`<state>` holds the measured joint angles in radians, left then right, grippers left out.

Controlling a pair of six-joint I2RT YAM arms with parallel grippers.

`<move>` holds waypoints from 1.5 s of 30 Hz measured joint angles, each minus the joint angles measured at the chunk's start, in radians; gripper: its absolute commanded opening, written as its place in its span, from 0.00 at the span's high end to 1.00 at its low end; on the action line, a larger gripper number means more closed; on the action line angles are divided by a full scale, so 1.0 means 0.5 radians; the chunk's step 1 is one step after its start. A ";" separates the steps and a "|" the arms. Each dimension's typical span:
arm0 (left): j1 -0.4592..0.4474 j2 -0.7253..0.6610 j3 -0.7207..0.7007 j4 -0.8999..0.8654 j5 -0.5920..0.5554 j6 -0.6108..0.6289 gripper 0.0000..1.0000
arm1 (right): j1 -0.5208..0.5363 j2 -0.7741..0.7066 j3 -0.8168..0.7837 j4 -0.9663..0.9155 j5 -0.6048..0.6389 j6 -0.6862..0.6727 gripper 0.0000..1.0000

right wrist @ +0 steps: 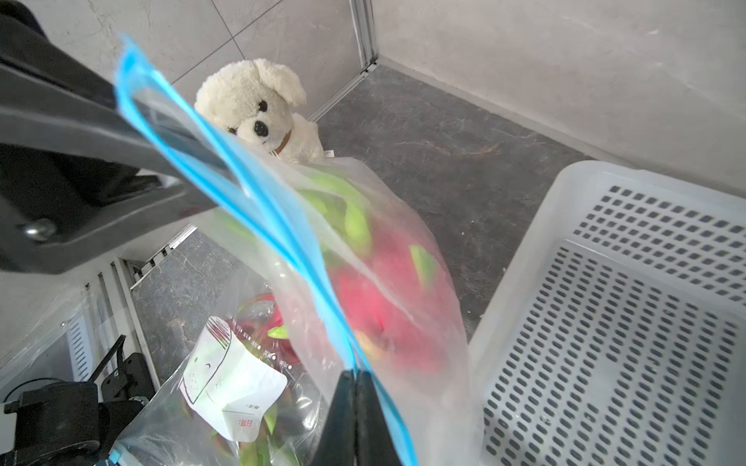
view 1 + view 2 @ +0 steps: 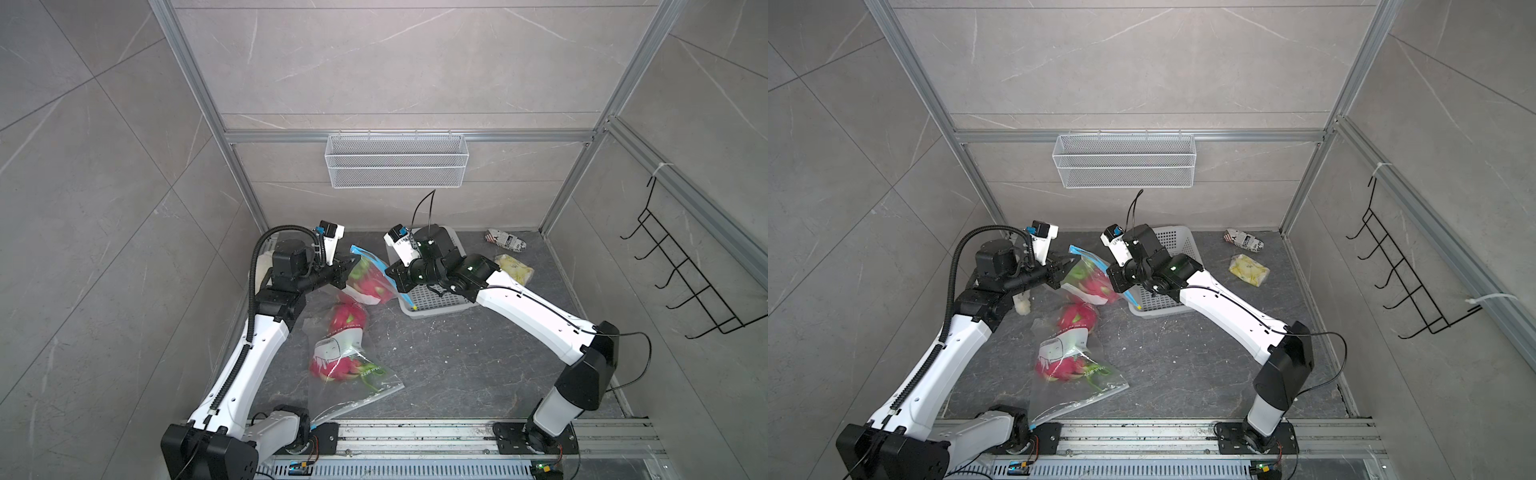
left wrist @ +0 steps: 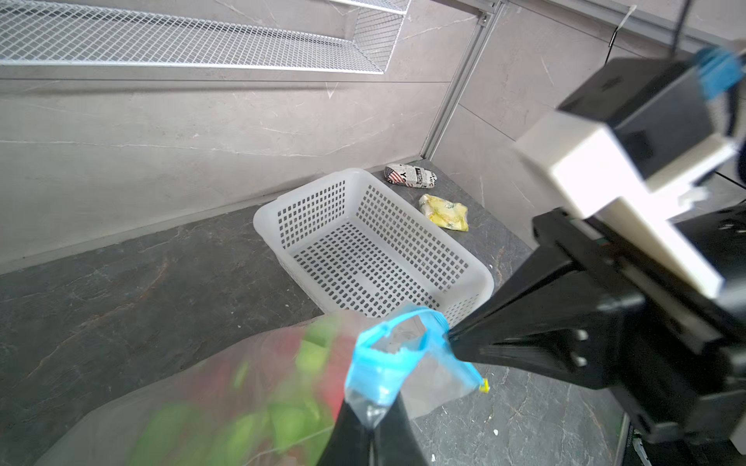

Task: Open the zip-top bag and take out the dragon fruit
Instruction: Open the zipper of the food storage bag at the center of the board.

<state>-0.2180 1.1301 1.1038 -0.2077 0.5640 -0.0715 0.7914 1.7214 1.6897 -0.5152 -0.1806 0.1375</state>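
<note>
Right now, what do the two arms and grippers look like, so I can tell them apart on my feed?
Both arms have white shells with black joints. The left arm carries a thick black corrugated conduit; the right arm has a thin loose black cable. The left gripper and right gripper are black with tapered fingers, each with a white camera mount.

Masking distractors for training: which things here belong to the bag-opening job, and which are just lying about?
In the job: zip-top bag, pinched at its blue zip by left gripper and right gripper; dragon fruit inside it; more bagged dragon fruit on the table.
Lying about: white basket, plush dog, yellow packet, newsprint-wrapped bundle, wire shelf, black hook rack.
</note>
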 measured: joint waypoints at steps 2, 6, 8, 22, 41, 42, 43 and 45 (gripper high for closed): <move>0.000 -0.005 -0.002 -0.005 0.020 0.003 1.00 | 0.000 0.039 0.005 0.022 -0.029 0.002 0.95; 0.000 -0.005 -0.002 -0.008 0.035 0.006 1.00 | 0.000 0.092 0.028 0.063 -0.084 0.008 0.95; 0.000 -0.005 -0.002 -0.008 0.037 0.006 1.00 | 0.002 0.103 0.031 0.087 -0.117 0.021 0.95; 0.000 0.011 -0.002 -0.026 0.038 0.005 1.00 | 0.101 0.068 -0.047 0.195 -0.190 0.139 0.90; 0.000 -0.022 0.053 -0.380 0.254 0.266 1.00 | -0.088 0.024 0.009 0.150 -0.283 0.036 0.92; 0.000 -0.022 0.056 -0.384 0.255 0.268 1.00 | -0.088 0.018 0.011 0.150 -0.292 0.031 0.94; 0.000 -0.022 0.061 -0.391 0.255 0.272 1.00 | -0.088 0.012 0.017 0.150 -0.302 0.027 0.96; 0.000 -0.022 0.064 -0.398 0.256 0.278 1.00 | -0.088 0.009 0.028 0.151 -0.320 0.015 1.00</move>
<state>-0.2180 1.1191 1.1358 -0.4068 0.6918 0.0677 0.7475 1.7260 1.7039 -0.4397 -0.3408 0.1452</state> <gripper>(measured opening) 0.047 0.038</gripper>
